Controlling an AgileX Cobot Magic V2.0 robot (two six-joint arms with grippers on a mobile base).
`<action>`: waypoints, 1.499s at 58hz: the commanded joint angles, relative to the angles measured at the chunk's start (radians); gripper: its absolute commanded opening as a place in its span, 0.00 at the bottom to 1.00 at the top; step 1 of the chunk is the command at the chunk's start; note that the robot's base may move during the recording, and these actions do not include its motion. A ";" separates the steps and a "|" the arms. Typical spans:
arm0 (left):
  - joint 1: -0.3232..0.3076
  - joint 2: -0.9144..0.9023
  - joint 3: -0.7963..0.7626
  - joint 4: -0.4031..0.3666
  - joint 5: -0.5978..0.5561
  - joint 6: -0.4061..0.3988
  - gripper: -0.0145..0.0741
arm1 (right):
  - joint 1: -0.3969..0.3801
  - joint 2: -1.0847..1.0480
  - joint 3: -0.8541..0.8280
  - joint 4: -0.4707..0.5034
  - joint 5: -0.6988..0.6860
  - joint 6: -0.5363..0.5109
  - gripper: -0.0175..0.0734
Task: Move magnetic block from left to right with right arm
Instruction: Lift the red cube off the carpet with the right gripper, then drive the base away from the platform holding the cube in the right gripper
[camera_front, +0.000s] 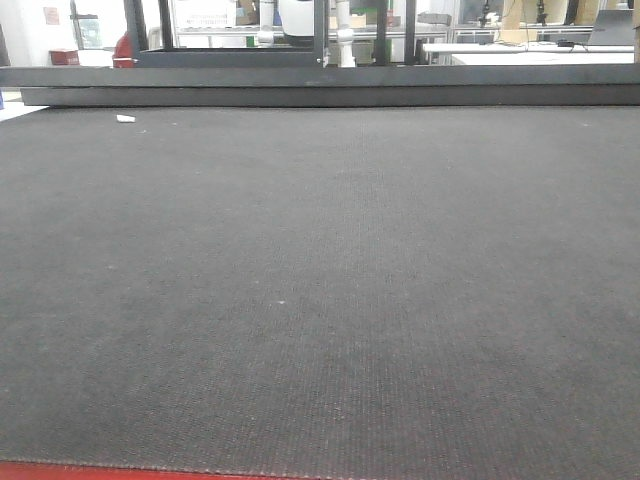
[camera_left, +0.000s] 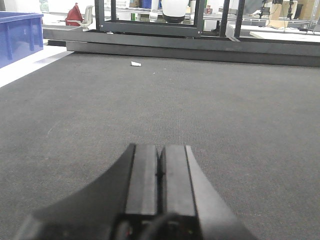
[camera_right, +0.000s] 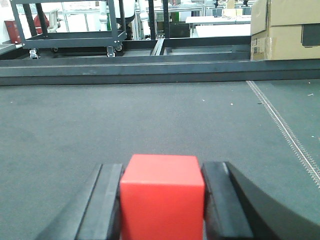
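Observation:
The magnetic block (camera_right: 162, 197), a plain bright-red cube, fills the bottom middle of the right wrist view. My right gripper (camera_right: 162, 167) is shut on it, one black finger pressed against each side face. In the left wrist view my left gripper (camera_left: 160, 150) is shut with nothing in it, its two pads together well above the dark mat. The front view shows only the dark mat (camera_front: 320, 280); neither the block nor any gripper appears there.
A dark metal rail (camera_front: 320, 85) runs along the mat's far edge. A small white scrap (camera_left: 135, 63) lies on the mat at the far left. A blue bin (camera_left: 17, 35) stands off the mat's left side. Tan cardboard boxes (camera_right: 285, 27) sit beyond the rail at the right.

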 joint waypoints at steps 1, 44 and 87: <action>0.002 -0.013 0.007 -0.005 -0.084 -0.006 0.02 | -0.002 0.015 -0.025 -0.007 -0.095 -0.008 0.43; 0.002 -0.013 0.007 -0.005 -0.084 -0.006 0.02 | -0.002 0.015 -0.025 -0.007 -0.095 -0.008 0.43; 0.002 -0.013 0.007 -0.005 -0.084 -0.006 0.02 | -0.002 0.015 -0.025 -0.007 -0.095 -0.008 0.43</action>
